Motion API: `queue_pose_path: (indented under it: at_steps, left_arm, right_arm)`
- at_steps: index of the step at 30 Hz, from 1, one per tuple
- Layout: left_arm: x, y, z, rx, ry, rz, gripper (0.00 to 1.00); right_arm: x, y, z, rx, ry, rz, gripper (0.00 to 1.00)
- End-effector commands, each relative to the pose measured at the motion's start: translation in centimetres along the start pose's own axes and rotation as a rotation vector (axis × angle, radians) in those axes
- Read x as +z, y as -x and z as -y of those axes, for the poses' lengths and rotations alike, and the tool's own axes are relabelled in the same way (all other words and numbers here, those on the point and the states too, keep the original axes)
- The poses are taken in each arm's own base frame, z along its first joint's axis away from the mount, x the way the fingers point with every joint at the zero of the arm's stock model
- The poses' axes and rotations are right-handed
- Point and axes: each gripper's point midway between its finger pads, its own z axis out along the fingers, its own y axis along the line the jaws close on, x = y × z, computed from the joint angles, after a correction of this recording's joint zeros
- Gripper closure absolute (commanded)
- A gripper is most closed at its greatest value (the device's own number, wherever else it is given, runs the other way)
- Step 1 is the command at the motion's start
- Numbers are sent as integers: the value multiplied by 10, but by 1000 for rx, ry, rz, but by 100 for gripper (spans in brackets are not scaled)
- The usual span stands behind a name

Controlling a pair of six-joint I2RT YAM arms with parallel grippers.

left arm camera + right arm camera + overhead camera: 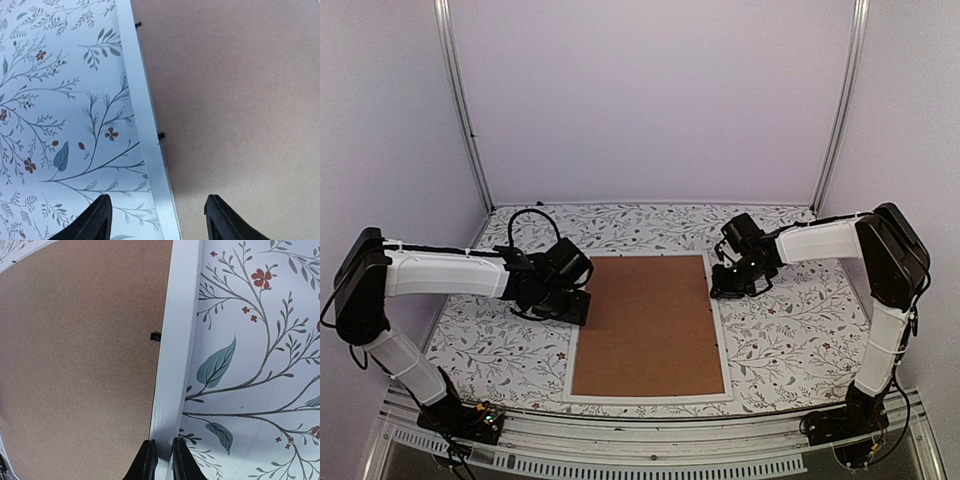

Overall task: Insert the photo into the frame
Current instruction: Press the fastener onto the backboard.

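Your left claw [156, 206] stands spread astride the left rail of the thin white rectangular frame [145, 115], while your right claw [164, 447] is nearly pressed together over its right rail, beside the brown hardboard backing panel [650, 325].

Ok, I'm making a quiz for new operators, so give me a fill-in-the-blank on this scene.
The board filling the frame is ___ in colour. The right end effector pinches the frame's ___-hand edge. The left end effector is ___, straddling the opposite edge. Missing words: brown; right; open.
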Motion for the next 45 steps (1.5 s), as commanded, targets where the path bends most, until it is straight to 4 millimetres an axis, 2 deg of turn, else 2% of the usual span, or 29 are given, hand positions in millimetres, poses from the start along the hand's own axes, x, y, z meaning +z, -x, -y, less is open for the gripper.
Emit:
queue_pose_path:
  at_steps: [1,6,11,26,45]
  left_arm:
    - [-6,-32,-15,-6,12,-76,33]
    - [-4,-55,-22,-18,0,-127,33]
    - [-1,-70,-25,-28,-2,-164,33]
    - [-4,-86,-24,-52,-24,-192,34]
    - [17,-92,-4,3,-15,-229,34]
  right_arm:
    - [22,-31,8,-4,-16,-98,85]
    - [23,-32,7,-2,-10,-99,86]
    - [24,-32,7,-2,-12,-101,86]
    - [26,-34,10,6,-17,-105,86]
    - [24,-35,9,5,-17,-104,86]
